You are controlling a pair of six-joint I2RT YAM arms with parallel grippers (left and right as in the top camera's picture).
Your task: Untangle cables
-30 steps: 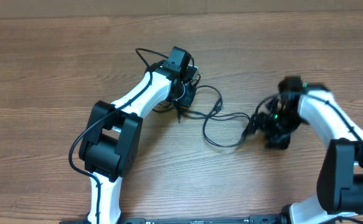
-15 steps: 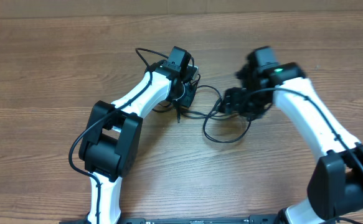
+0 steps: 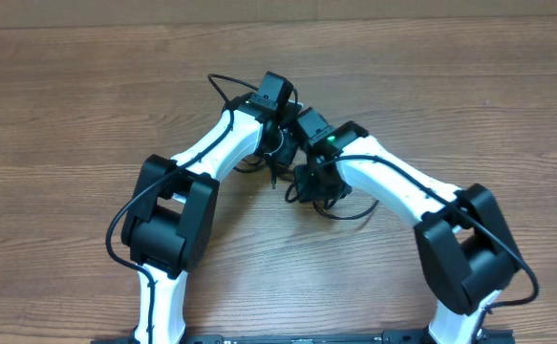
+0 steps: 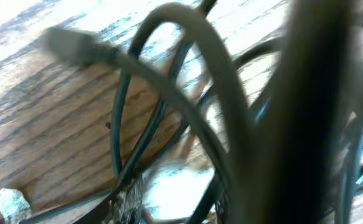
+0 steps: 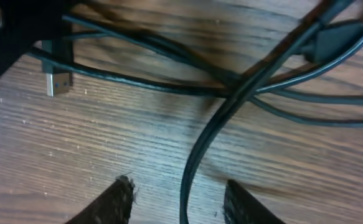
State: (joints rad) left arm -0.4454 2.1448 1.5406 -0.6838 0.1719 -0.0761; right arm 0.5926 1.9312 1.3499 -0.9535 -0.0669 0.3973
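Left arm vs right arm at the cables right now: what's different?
The left arm reaches in from the lower left; the right arm bends in from the lower right. The right arm's fingers stand apart, one of the cables lying between them on the table; the left arm's fingers can't be made out in its blurred wrist view. Shared: both are white and black, and their ends meet over the same tangle.

Table (image 3: 68,115): brown wood-grain top, grain running left to right, fills nearly whole overhead view. Pale beige strip (image 3: 402,10) along far edge, at top of overhead view; cannot tell what it is. Left wrist view: small whitish speck (image 4: 12,204) lying on table, lower left corner, blurred. Right wrist view: wood light brown with darker streaks.
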